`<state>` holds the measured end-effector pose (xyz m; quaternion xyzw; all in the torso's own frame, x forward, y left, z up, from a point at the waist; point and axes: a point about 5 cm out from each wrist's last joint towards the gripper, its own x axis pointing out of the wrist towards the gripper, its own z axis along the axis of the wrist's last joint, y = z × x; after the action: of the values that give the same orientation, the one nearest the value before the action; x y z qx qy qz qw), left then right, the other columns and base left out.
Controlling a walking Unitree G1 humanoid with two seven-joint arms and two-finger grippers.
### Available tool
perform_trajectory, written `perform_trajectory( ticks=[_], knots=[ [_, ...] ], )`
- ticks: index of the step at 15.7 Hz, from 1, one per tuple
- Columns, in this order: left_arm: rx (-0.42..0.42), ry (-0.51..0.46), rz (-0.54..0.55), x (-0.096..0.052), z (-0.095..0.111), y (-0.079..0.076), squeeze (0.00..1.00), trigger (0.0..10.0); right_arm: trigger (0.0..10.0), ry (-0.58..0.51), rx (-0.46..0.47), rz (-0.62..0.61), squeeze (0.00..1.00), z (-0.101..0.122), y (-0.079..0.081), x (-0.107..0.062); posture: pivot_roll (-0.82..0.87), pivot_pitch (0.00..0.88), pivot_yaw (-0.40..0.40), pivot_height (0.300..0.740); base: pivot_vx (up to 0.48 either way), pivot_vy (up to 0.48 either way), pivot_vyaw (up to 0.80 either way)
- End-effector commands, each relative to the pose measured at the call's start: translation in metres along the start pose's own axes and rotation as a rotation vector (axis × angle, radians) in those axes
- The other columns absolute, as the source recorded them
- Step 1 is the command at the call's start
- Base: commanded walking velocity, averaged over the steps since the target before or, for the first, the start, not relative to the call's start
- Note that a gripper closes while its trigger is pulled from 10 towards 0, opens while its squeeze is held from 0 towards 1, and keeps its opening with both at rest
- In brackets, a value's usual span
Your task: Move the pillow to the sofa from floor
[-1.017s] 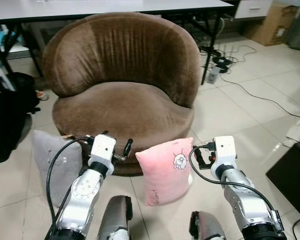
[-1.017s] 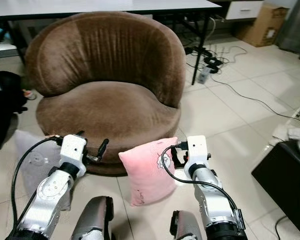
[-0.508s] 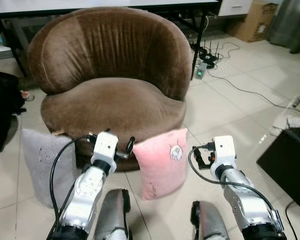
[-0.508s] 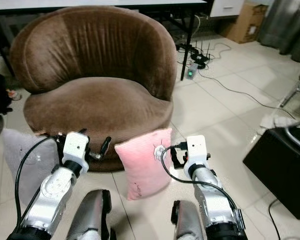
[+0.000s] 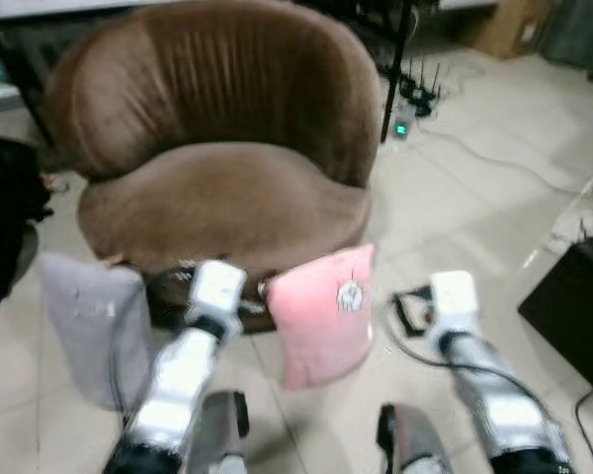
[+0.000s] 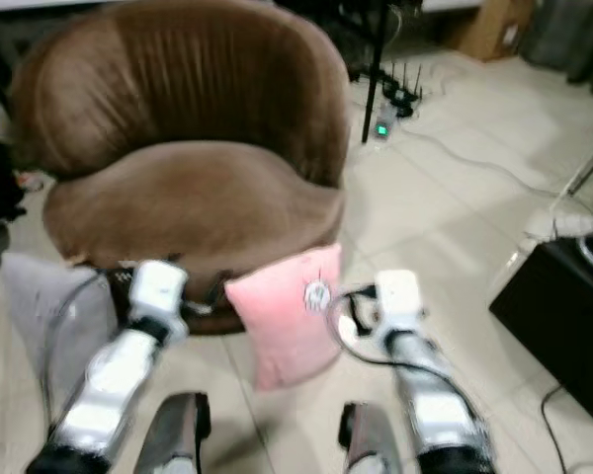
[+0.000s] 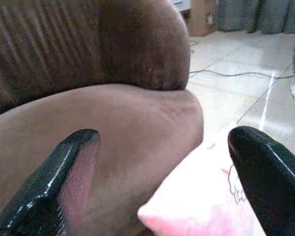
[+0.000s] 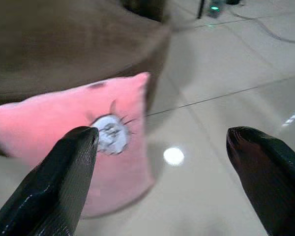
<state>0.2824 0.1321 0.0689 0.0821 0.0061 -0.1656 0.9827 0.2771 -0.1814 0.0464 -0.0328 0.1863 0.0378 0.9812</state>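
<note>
With both the left gripper [image 7: 160, 182] and right gripper [image 8: 162, 177] spread wide and empty, we are squaring up to the pink pillow [image 5: 324, 314] leaning on the sofa [image 5: 217, 148], aiming to pinch its two sides evenly.

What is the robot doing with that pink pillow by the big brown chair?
The robot is getting ready to pick it up. The pink pillow stands on the floor, leaning against the front of the brown sofa chair. The left gripper and the right gripper are both open, one on each side of the pillow, and neither holds it yet. A grey pillow stands on the floor beside the chair too.
</note>
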Motion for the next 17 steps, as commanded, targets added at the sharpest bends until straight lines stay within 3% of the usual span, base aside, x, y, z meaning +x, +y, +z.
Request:
perform_trajectory(
  ticks=[1, 9, 11, 13, 14, 15, 17],
  knots=[
    [0.015, 0.013, 0.028, -0.004, -0.003, 0.011, 0.0, 10.0, 10.0, -0.02, 0.005, 0.025, 0.0, 0.007, 0.009, 0.003, 0.0, 0.0, 0.011, 0.558, 0.435, 0.0, 0.0],
    [0.02, 0.018, 0.018, -0.006, -0.005, 0.01, 0.0, 10.0, 10.0, -0.014, 0.004, 0.018, 0.0, 0.006, 0.008, 0.001, -0.01, 0.003, 0.011, 0.558, 0.452, 0.0, 0.0],
    [0.001, 0.03, 0.007, -0.006, -0.007, 0.007, 0.0, 10.0, 10.0, -0.013, 0.003, 0.019, 0.0, 0.005, 0.008, 0.001, -0.01, 0.003, 0.011, 0.558, 0.0, 0.0, 0.0],
    [0.047, 0.079, -0.016, -0.008, -0.016, 0.006, 0.0, 10.0, 10.0, -0.011, 0.003, 0.02, 0.0, 0.005, 0.008, 0.001, -0.01, 0.002, 0.015, 0.558, 0.0, 0.0, 0.0],
    [0.083, 0.17, -0.091, -0.012, -0.03, 0.004, 0.23, 10.0, 10.0, -0.007, 0.0, 0.023, 0.0, 0.005, 0.009, 0.001, -0.01, 0.002, 0.015, 0.558, 0.0, 0.0, 0.0],
    [0.068, 0.206, -0.145, -0.015, -0.035, 0.003, 1.0, 10.0, 10.0, -0.004, -0.002, 0.026, 0.0, 0.005, 0.008, 0.001, -0.01, 0.006, 0.015, 0.558, 0.0, 0.0, 0.0],
    [0.057, 0.27, -0.217, -0.018, -0.045, 0.003, 1.0, 10.0, 10.0, 0.013, -0.042, 0.061, 0.0, 0.004, 0.008, 0.0, -0.01, 0.012, 0.005, 0.558, 0.0, 0.0, 0.0]
  ],
)
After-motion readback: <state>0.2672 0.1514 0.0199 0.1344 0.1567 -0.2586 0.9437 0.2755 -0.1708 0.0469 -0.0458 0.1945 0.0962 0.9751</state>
